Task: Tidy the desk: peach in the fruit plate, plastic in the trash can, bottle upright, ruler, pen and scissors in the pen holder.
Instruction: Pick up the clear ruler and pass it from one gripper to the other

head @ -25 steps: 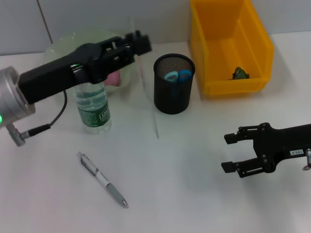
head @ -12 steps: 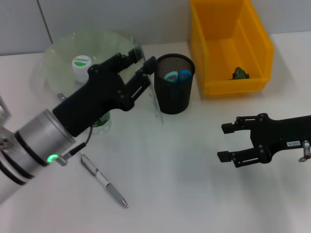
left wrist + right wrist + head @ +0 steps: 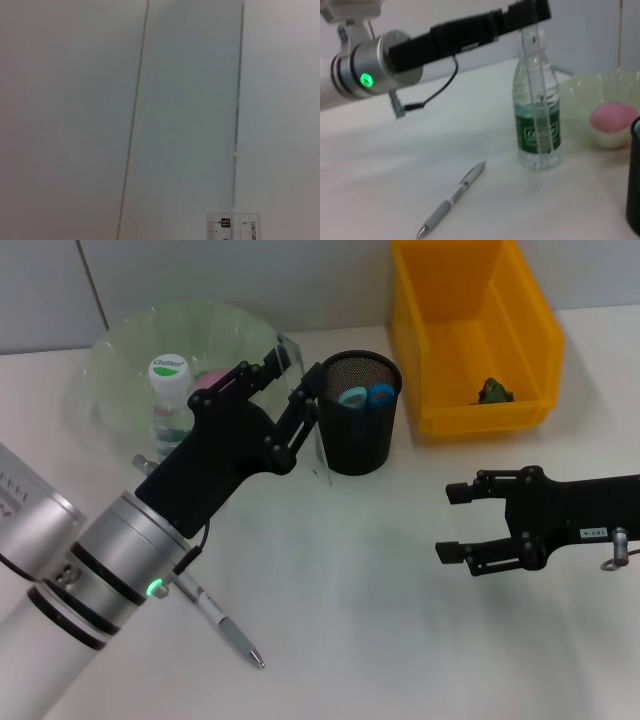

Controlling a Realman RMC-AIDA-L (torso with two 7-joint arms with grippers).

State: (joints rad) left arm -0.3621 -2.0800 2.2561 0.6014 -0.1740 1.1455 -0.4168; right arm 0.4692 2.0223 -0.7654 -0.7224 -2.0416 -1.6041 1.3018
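Ruler (image 3: 300, 400), clear plastic, hangs near upright, clamped in the left hand (image 3: 283, 390) just beside the black mesh pen holder (image 3: 358, 412). Right hand (image 3: 447, 522) hovers over the counter (image 3: 360, 620), fingers apart, holding nothing. Pen (image 3: 222, 626) lies on the counter.

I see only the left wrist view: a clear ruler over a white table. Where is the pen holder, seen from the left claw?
Observer: The pen holder stands just right of the left claw, which holds the ruler nearly upright.
Operator: Is something inside the holder?
Observer: Yes, scissors with blue handles.
Operator: And the pen?
Observer: The pen lies on the table, under the left arm. The right claw waits open on the right.
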